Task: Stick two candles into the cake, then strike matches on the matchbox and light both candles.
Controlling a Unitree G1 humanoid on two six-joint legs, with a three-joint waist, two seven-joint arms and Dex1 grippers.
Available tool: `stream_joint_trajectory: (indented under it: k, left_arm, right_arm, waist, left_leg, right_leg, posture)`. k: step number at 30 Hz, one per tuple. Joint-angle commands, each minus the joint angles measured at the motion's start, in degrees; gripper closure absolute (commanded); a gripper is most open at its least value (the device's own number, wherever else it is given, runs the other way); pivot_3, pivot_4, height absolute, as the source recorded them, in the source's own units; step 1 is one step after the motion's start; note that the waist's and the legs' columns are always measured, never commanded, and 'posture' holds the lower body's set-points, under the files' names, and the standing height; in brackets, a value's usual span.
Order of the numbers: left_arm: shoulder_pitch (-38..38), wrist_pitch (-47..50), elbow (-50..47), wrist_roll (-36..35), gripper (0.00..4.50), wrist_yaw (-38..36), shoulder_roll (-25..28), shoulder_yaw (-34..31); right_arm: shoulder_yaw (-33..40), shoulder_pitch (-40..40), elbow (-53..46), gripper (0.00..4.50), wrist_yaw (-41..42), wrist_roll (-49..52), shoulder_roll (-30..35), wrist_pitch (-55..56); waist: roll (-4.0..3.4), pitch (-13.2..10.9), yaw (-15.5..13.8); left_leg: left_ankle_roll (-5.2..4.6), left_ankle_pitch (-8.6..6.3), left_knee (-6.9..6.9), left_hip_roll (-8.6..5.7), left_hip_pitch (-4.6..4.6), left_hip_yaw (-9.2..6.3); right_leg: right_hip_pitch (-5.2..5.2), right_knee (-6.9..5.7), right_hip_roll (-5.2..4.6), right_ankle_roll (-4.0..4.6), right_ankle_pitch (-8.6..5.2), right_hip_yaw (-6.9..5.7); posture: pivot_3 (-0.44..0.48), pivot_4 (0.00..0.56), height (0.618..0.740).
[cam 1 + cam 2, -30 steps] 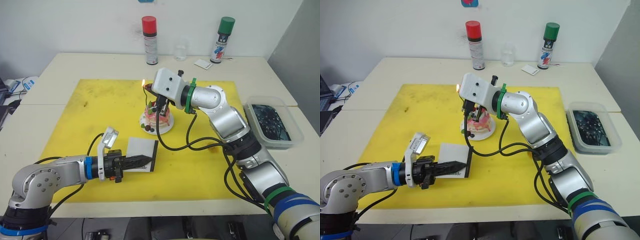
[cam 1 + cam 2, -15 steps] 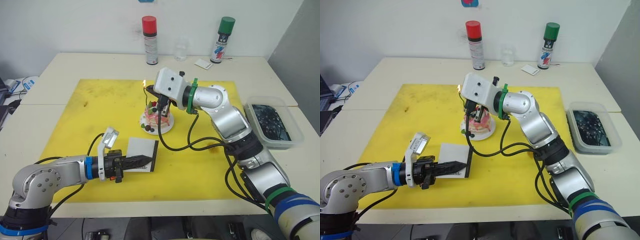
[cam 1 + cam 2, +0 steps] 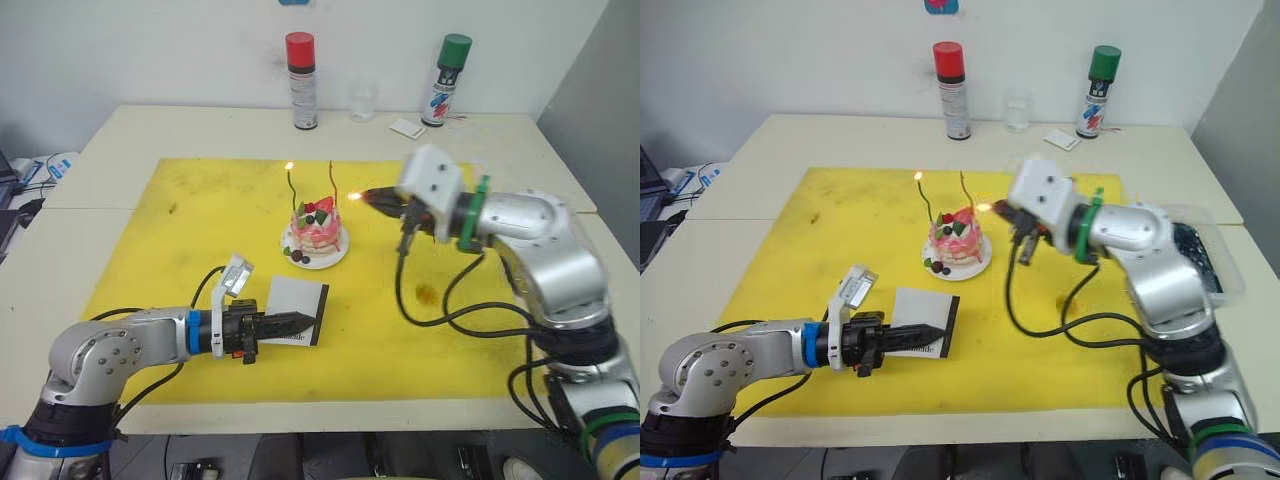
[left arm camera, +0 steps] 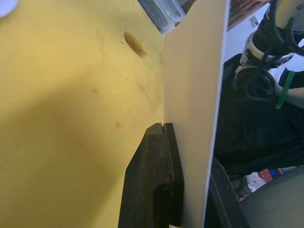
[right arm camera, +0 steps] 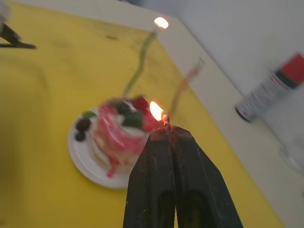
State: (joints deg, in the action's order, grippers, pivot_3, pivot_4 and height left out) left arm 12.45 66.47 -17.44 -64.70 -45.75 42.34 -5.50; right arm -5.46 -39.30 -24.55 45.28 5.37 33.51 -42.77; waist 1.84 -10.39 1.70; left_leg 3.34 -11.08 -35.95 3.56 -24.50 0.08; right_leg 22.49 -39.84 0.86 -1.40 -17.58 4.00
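The pink-and-white cake point(image 3: 318, 224) sits on its small white plate point(image 3: 312, 259) in the middle of the yellow mat. Two thin candles stand in it: the left candle point(image 3: 291, 188) burns, the right candle point(image 3: 331, 178) shows no flame. My right gripper point(image 3: 378, 197) is moving fast just right of the cake, shut on a burning match point(image 5: 166, 122) whose flame is close to the right candle's stem. At the mat's front, my left gripper point(image 3: 298, 322) is shut on the edge of the white matchbox point(image 3: 298, 299), seen edge-on as matchbox point(image 4: 194, 95).
A red spray can point(image 3: 299, 80), a small glass point(image 3: 361, 102), a white card point(image 3: 405, 127) and a green spray can point(image 3: 445, 78) line the table's back. A clear tub point(image 3: 1222, 264) with dark contents sits at the right, behind my right arm.
My right gripper has swung away from above the cake to its right side, carrying the burning match. The left gripper and matchbox shifted slightly right.
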Motion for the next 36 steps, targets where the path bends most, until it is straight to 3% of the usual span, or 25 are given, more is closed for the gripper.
stream_joint_trajectory:
  k: [1,5,10,18,21,31,32,36]
  left_arm:
    - [1.4,-1.0,-0.2,0.6,4.50,-1.8,-0.7,0.7]
    - [2.1,-1.0,0.2,1.3,4.50,-2.3,-1.3,1.5]
    - [2.4,-0.9,0.4,1.9,4.50,-2.5,-1.8,1.8]
    - [1.6,-0.9,0.4,2.5,4.50,-2.3,-1.7,1.5]
    - [1.4,-0.8,0.4,2.5,4.50,-1.9,-1.9,1.3]
    - [1.1,-0.9,0.4,2.6,4.50,-1.3,-2.1,0.9]
    - [1.1,-0.9,0.5,2.7,4.50,-1.4,-2.0,0.9]
    - [1.1,-1.0,0.7,3.0,4.50,-1.6,-1.9,0.9]
  right_arm:
    - [9.1,3.6,-1.5,4.47,-4.5,-0.4,3.3,-2.7]
    - [19.9,10.3,4.6,4.47,-11.0,-1.4,5.6,-1.1]
    - [28.1,13.0,15.8,4.47,-18.7,-2.2,6.1,1.9]
    - [29.9,14.8,23.9,4.47,-20.0,0.5,6.2,2.4]
    - [28.9,15.9,24.1,3.81,-19.4,1.9,5.8,2.0]
    - [33.2,14.5,19.4,0.25,-19.1,9.0,4.7,5.4]
    - [33.1,14.8,17.5,0.04,-18.1,10.0,4.9,6.3]
    - [29.4,16.9,7.9,0.04,-14.3,14.5,4.5,5.6]
  waist:
    - [0.00,0.0,0.0]
    - [0.01,0.0,0.0]
    - [0.00,0.0,0.3]
    - [-0.01,0.0,0.4]
    - [-0.02,0.0,0.4]
    - [-0.03,0.0,0.3]
    - [-0.07,0.0,0.3]
    - [-0.09,-0.1,0.3]
  left_leg:
    - [0.00,0.00,0.01,0.00,0.00,-0.01]
    - [0.00,0.00,0.03,-0.01,-0.01,0.02]
    - [-0.01,0.00,0.01,-0.03,-0.01,0.07]
    - [-0.01,0.00,0.02,-0.01,0.00,0.06]
    - [-0.01,0.00,0.02,-0.03,-0.01,0.07]
    - [-0.01,0.00,0.00,-0.02,-0.01,0.05]
    - [-0.01,0.00,0.00,-0.02,-0.01,0.04]
    - [-0.01,0.00,0.02,0.01,0.00,0.02]
  right_leg:
    - [0.00,0.00,0.00,-0.02,-0.02,0.00]
    - [0.00,0.04,0.02,-0.04,-0.03,0.02]
    - [0.01,0.03,0.02,-0.06,-0.04,0.08]
    - [0.00,0.01,0.07,-0.11,-0.07,0.09]
    - [0.00,0.01,0.06,-0.11,-0.07,0.10]
    - [-0.02,0.00,0.06,-0.28,-0.16,0.09]
    - [-0.02,0.00,0.06,-0.28,-0.16,0.08]
    - [-0.02,0.00,0.08,-0.30,-0.17,0.08]
  posture:
    - [0.000,0.150,0.740]
    - [0.000,0.150,0.740]
    - [0.000,0.150,0.740]
    - [0.000,0.150,0.740]
    - [0.000,0.150,0.740]
    - [0.000,0.150,0.740]
    - [0.000,0.150,0.740]
    - [0.000,0.150,0.740]
